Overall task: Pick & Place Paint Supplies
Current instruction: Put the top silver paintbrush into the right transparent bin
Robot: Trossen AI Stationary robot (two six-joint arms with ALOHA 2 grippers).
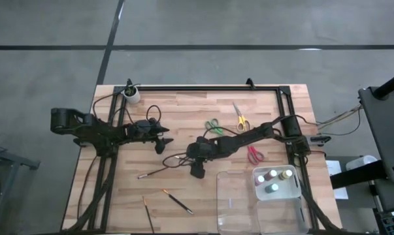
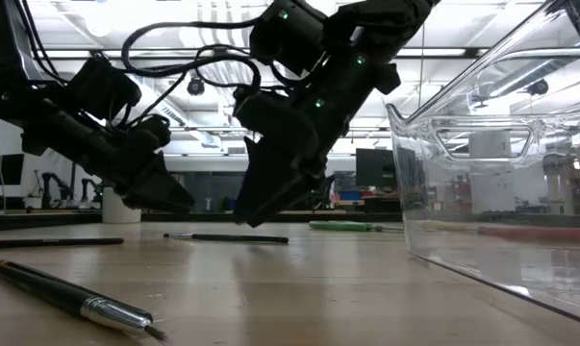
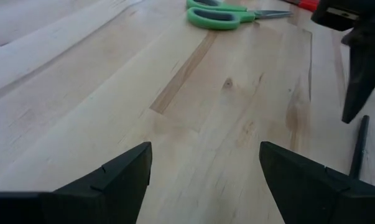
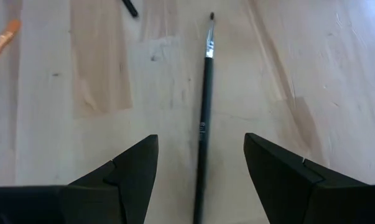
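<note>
A thin black brush [image 4: 204,106] lies flat on the wooden table, seen in the right wrist view running lengthwise between the fingers of my open right gripper [image 4: 199,146]. The fingers stand on either side of it and above it, touching nothing. From above, this gripper [image 1: 197,171] hovers at the table's middle, beside the brush [image 1: 159,172]. My left gripper [image 1: 164,142] waits open at the left, low over bare wood [image 3: 206,152]. Green scissors [image 1: 213,125], yellow scissors [image 1: 240,119] and red scissors [image 1: 254,154] lie flat farther back.
A clear plastic tray [image 1: 239,209] stands at the near right, with several paint bottles [image 1: 275,181] in its far corner. Two more brushes [image 1: 177,201] [image 1: 147,212] lie near the front edge. A white cup [image 1: 131,95] sits at the far left corner.
</note>
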